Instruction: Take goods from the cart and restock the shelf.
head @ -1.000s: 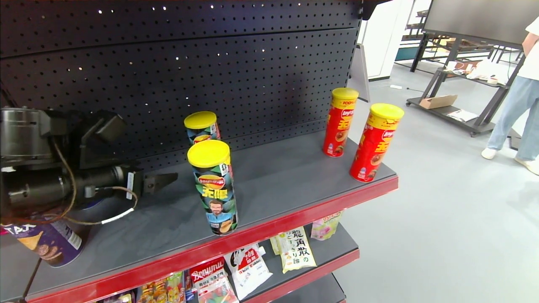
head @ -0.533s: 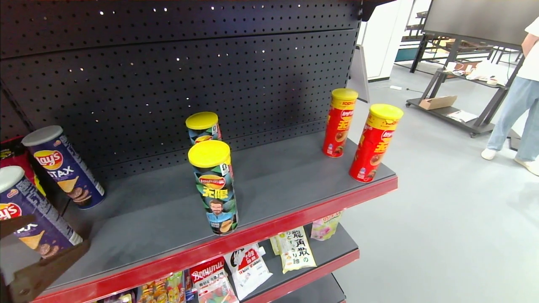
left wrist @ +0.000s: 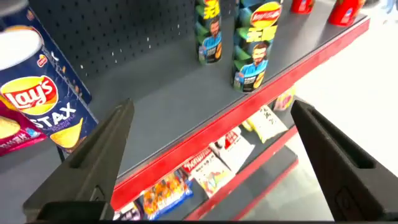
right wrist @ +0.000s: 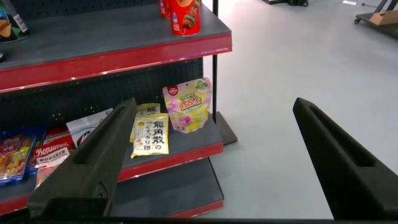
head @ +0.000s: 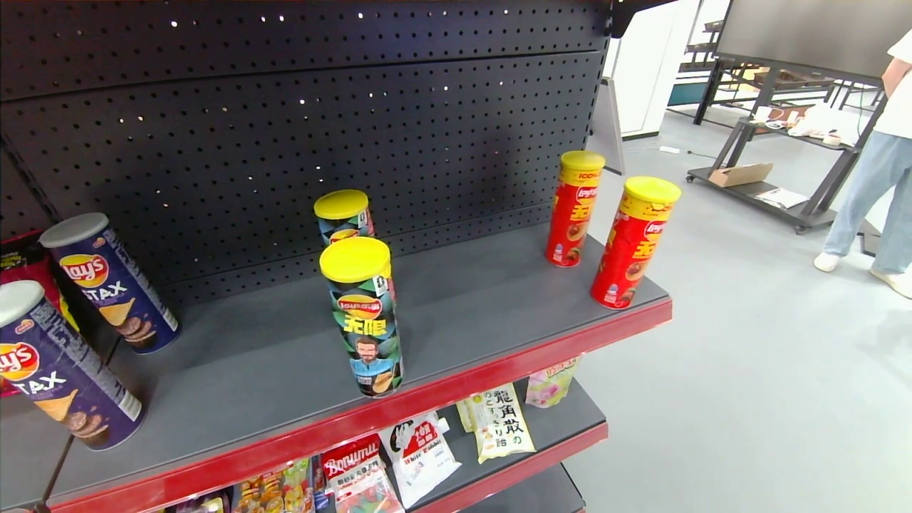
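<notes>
On the grey shelf (head: 463, 299) with a red front edge stand two dark cans with yellow lids (head: 362, 313) (head: 343, 212) in the middle, two red cans (head: 633, 241) (head: 574, 206) at the right end, and two blue cans with grey lids (head: 53, 363) (head: 110, 281) at the left. My left gripper (left wrist: 211, 155) is open and holds nothing, pulled back in front of the shelf edge (left wrist: 205, 134), with a blue can (left wrist: 34, 93) and the dark cans (left wrist: 255, 43) beyond it. My right gripper (right wrist: 211, 155) is open and holds nothing, low beside the shelf's right end, facing the lower shelf (right wrist: 180, 155).
Snack bags (head: 420, 449) hang and lie on the lower shelf, among them a pink-green bag (right wrist: 188, 106) and yellow-white packets (right wrist: 149, 134). A black pegboard (head: 320, 121) backs the shelf. Open grey floor (head: 748, 370) lies to the right, with a metal rack (head: 776, 142) far off.
My left arm, which stretched over the shelf's left part a second ago, has drawn back out of the head view. The two blue cans it hid now stand uncovered.
</notes>
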Motion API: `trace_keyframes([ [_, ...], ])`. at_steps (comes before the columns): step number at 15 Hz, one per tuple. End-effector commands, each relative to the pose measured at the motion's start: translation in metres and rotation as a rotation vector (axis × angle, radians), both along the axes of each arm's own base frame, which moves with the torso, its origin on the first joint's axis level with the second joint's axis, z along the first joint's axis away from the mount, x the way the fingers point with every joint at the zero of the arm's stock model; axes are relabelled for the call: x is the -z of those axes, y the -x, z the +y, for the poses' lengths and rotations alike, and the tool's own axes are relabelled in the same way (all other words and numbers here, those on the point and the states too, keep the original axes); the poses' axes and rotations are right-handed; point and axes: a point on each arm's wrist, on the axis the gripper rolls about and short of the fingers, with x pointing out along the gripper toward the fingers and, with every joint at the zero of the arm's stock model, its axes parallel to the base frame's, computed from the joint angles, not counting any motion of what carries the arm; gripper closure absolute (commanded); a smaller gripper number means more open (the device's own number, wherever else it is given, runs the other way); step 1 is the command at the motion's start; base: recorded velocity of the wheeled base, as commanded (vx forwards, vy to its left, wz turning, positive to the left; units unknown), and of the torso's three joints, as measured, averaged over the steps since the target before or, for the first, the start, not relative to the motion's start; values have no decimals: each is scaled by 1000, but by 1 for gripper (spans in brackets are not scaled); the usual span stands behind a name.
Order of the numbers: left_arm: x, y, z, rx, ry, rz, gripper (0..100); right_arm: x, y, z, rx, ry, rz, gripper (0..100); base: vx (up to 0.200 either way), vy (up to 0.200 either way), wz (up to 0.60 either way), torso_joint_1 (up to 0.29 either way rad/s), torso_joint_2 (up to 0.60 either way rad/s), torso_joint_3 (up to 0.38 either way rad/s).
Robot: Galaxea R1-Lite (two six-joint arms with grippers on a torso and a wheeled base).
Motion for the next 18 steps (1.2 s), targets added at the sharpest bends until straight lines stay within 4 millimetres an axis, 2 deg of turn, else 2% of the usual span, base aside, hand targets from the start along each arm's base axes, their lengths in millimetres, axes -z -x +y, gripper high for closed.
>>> trace_keyframes([
  [1,15,14,-1,7,0,-55,0,0,0,0,-2,0,-1,0,0,0,0,0,0,0],
  [4,23,17,-1,3,0,-60,0,0,0,0,-2,-1,-1,0,0,0,0,0,0,0],
  [14,24,16,-1,6,-2,-57,0,0,0,0,-2,0,-1,0,0,0,600,5,0,2],
  [16,24,17,-1,6,-2,-59,0,0,0,0,0,-1,-1,0,0,0,0,0,0,0],
  [18,36,20,0,0,-3,-70,0,0,0,0,0,-1,-1,0,0,0,0,0,0,0],
])
